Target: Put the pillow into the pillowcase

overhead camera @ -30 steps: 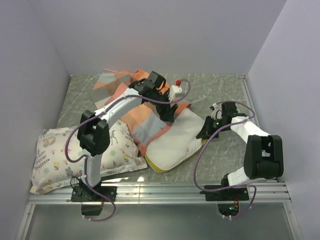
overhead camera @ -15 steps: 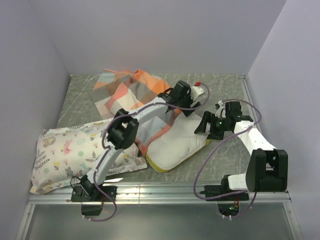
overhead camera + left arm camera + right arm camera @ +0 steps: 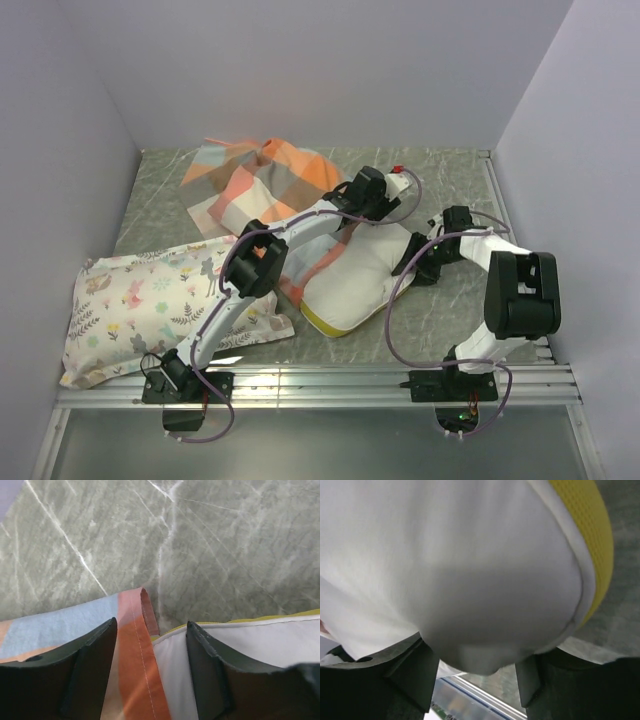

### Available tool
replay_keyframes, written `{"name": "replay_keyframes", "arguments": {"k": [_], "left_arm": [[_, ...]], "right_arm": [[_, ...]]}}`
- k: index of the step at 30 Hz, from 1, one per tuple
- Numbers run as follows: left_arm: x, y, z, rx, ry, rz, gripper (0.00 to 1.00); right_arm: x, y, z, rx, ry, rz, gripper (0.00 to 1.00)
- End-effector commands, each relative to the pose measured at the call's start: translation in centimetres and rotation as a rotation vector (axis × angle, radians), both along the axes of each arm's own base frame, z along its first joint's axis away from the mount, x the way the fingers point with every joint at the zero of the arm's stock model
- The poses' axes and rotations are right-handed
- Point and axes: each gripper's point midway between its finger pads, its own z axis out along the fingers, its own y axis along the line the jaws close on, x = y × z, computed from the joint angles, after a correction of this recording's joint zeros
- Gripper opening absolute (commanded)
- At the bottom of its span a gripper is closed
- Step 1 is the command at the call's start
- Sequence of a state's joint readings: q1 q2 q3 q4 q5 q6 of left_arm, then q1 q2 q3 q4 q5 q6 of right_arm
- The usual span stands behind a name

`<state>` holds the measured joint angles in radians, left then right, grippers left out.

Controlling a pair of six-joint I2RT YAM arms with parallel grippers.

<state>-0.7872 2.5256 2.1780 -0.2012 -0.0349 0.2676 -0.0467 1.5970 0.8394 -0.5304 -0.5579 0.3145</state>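
Top external, floral cushion [image 3: 150, 300] near-left, left claw [image 3: 151, 626] open over pillowcase [image 3: 75, 625], right claw [image 3: 472, 655] closing on pillow [image 3: 445, 555]

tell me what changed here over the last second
The left gripper swung right, from over the middle of the pillowcase to its hem beside the pillow. The right gripper opened and came down over the pillow's right corner; the corner now bulges between its jaws. The floral pillow stayed put.

Top external: high behind the arm bases, looking down over the whole table [image 3: 150, 200]. Left wrist: close above the pillowcase [image 3: 140, 655] hem. Right wrist: nearest, against the pillow [image 3: 470, 570]. All three share the pillow.
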Motion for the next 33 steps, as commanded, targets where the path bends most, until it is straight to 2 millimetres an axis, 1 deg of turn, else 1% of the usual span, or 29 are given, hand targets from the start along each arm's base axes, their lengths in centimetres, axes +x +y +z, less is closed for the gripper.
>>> {"name": "replay_keyframes", "arguments": {"k": [1, 2, 3, 4, 5, 6, 7, 8, 9, 10, 11, 12, 13, 15, 16, 17, 18, 19, 20, 21, 22, 23, 24, 25, 26, 27, 29, 31, 33], "left_arm": [[1.2, 0.0, 1.9, -0.005, -0.083, 0.03, 0.62], [1.6, 0.2, 2.0, -0.001, -0.097, 0.047, 0.61], [2.1, 0.6, 1.6, 0.011, -0.104, 0.069, 0.56], [2.5, 1.3, 0.3, 0.039, -0.094, 0.094, 0.53], [3.1, 1.6, 0.5, 0.039, -0.1, 0.112, 0.49], [3.6, 2.1, 0.1, 0.046, -0.096, 0.127, 0.39], [3.8, 2.4, -0.7, 0.06, -0.086, 0.141, 0.34], [4.0, 2.5, -0.4, 0.05, -0.09, 0.147, 0.31], [4.1, 2.5, -0.1, 0.037, -0.092, 0.147, 0.25], [3.8, 2.4, 0.2, 0.026, -0.09, 0.131, 0.22], [3.8, 1.9, 1.0, -0.001, -0.107, 0.113, 0.15], [3.5, 1.5, 1.4, -0.018, -0.102, 0.092, 0.08], [3.3, 1.3, 2.4, -0.044, -0.101, 0.084, 0.0], [1.6, -0.2, 3.1, -0.101, -0.036, 0.0, 0.0], [0.7, -0.8, 4.5, -0.137, -0.015, -0.039, 0.0], [-1.8, -2.6, 5.3, -0.198, 0.058, -0.178, 0.0], [-3.4, -3.3, 7.9, -0.263, 0.085, -0.234, 0.0], [-5.3, -3.9, 8.1, -0.296, 0.14, -0.301, 0.0], [-8.2, -5.2, 9.4, -0.354, 0.199, -0.418, 0.0], [-10.2, -5.7, 11.3, -0.406, 0.251, -0.464, 0.0], [-11.7, -6.2, 12.3, -0.434, 0.29, -0.505, 0.0], [-13.6, -6.9, 13.2, -0.466, 0.341, -0.545, 0.0], [-15.7, -7.3, 15.7, -0.532, 0.396, -0.603, 0.0], [-16.8, -7.5, 16.3, -0.558, 0.427, -0.626, 0.0], [-18.3, -7.9, 17.4, -0.583, 0.447, -0.664, 0.0], [-19.5, -7.6, 18.9, -0.618, 0.496, -0.679, 0.0], [-20.4, -7.9, 20.6, -0.671, 0.505, -0.715, 0.0], [-20.9, -7.8, 21.2, -0.694, 0.569, -0.719, 0.0], [-20.8, -7.5, 21.2, -0.703, 0.598, -0.708, 0.0]], "right_arm": [[1.9, -0.1, 0.2, 0.008, -0.037, -0.012, 0.6], [1.9, 0.0, 0.2, 0.015, -0.042, -0.011, 0.59], [1.8, 0.2, 0.4, 0.025, -0.049, -0.01, 0.59], [1.5, 0.2, 0.5, 0.024, -0.057, -0.008, 0.56], [1.3, 0.3, 0.5, 0.028, -0.064, -0.007, 0.55], [0.9, 0.3, 0.3, 0.03, -0.064, -0.008, 0.52], [0.9, 0.3, 0.6, 0.034, -0.079, -0.003, 0.51], [0.8, 0.4, 0.7, 0.036, -0.083, -0.001, 0.5], [0.8, 0.4, 0.7, 0.037, -0.09, 0.002, 0.48], [0.8, 0.5, 0.6, 0.037, -0.09, 0.005, 0.47], [0.8, 0.4, 0.7, 0.039, -0.091, 0.0, 0.46], [1.0, 0.5, 0.8, 0.042, -0.096, 0.003, 0.45], [1.1, 0.6, 0.7, 0.046, -0.094, 0.003, 0.44], [1.7, 0.7, 1.0, 0.055, -0.105, 0.002, 0.42], [1.9, 0.8, 0.8, 0.06, -0.102, -0.002, 0.42], [2.2, 1.1, 1.0, 0.075, -0.102, -0.009, 0.41], [2.8, 1.4, 1.1, 0.085, -0.12, -0.004, 0.41], [3.2, 1.7, 1.2, 0.097, -0.127, -0.005, 0.41], [3.9, 2.3, 1.7, 0.126, -0.147, -0.013, 0.4], [4.3, 2.8, 1.9, 0.144, -0.157, -0.015, 0.4], [4.6, 3.2, 2.3, 0.163, -0.171, -0.019, 0.4], [5.7, 3.6, 3.3, 0.201, -0.201, -0.045, 0.39], [6.3, 3.9, 4.2, 0.221, -0.233, -0.053, 0.39], [6.9, 4.1, 4.9, 0.239, -0.253, -0.067, 0.39], [7.5, 4.4, 5.8, 0.267, -0.264, -0.094, 0.39], [8.6, 4.6, 7.4, 0.292, -0.327, -0.095, 0.38], [9.5, 4.8, 9.0, 0.33, -0.356, -0.122, 0.38], [10.1, 4.9, 10.2, 0.347, -0.394, -0.121, 0.38], [9.9, 5.0, 10.5, 0.358, -0.407, -0.123, 0.38]]}}
